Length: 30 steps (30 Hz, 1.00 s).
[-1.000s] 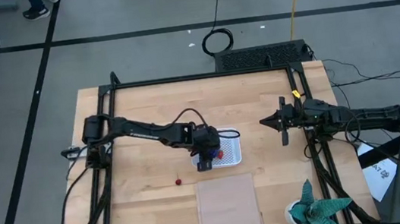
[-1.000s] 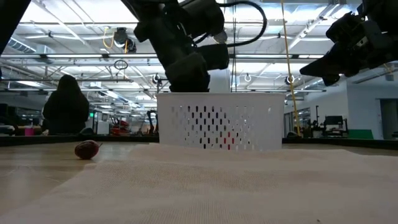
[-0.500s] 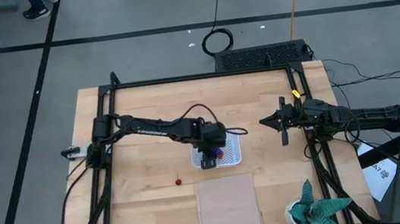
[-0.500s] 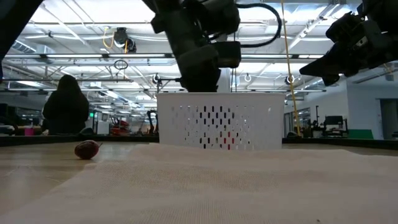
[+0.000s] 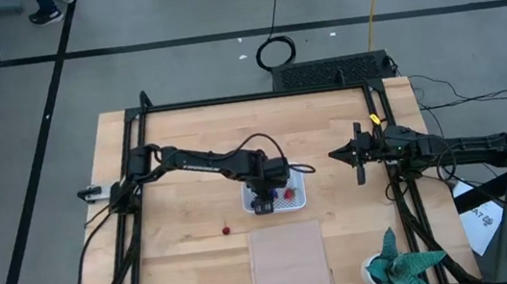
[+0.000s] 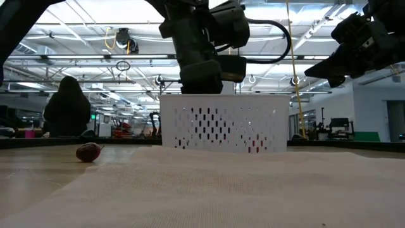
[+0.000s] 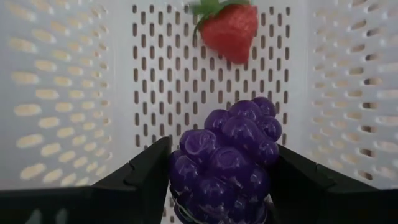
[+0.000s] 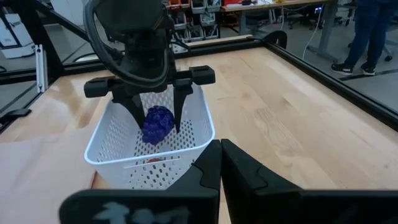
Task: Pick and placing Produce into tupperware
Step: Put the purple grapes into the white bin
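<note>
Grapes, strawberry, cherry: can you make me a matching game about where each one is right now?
Things:
1. purple grape bunch
2. red strawberry
3. small red cherry
4. right gripper

Places:
a. lying on the white tub's floor
b. alone on the bare wooden table
c. held between the left gripper's fingers over the tub
d. waiting off to the tub's side

Pairs: 1-c, 2-a, 3-b, 4-d

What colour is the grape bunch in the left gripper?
Purple; the grape bunch in the left gripper shows best in the left wrist view.
</note>
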Tool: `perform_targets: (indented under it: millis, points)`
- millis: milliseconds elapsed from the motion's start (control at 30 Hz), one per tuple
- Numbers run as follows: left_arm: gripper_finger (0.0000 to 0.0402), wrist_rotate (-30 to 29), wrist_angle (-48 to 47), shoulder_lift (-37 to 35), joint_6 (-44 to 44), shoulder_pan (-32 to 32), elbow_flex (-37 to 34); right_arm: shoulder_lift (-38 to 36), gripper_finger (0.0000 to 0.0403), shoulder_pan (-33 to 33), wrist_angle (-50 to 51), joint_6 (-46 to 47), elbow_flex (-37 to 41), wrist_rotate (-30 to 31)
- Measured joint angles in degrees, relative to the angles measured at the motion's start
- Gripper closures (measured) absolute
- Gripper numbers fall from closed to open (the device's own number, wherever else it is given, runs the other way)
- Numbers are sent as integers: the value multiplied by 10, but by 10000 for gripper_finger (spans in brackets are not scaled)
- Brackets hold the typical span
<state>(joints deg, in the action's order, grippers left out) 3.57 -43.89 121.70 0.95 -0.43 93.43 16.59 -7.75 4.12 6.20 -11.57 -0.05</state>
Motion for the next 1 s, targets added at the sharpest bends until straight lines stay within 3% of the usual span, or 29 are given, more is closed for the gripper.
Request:
perform_targets:
  millis: [1000]
  points:
    - [178,-8,21,17,34,0,0,1,403,0,0,2,0,0]
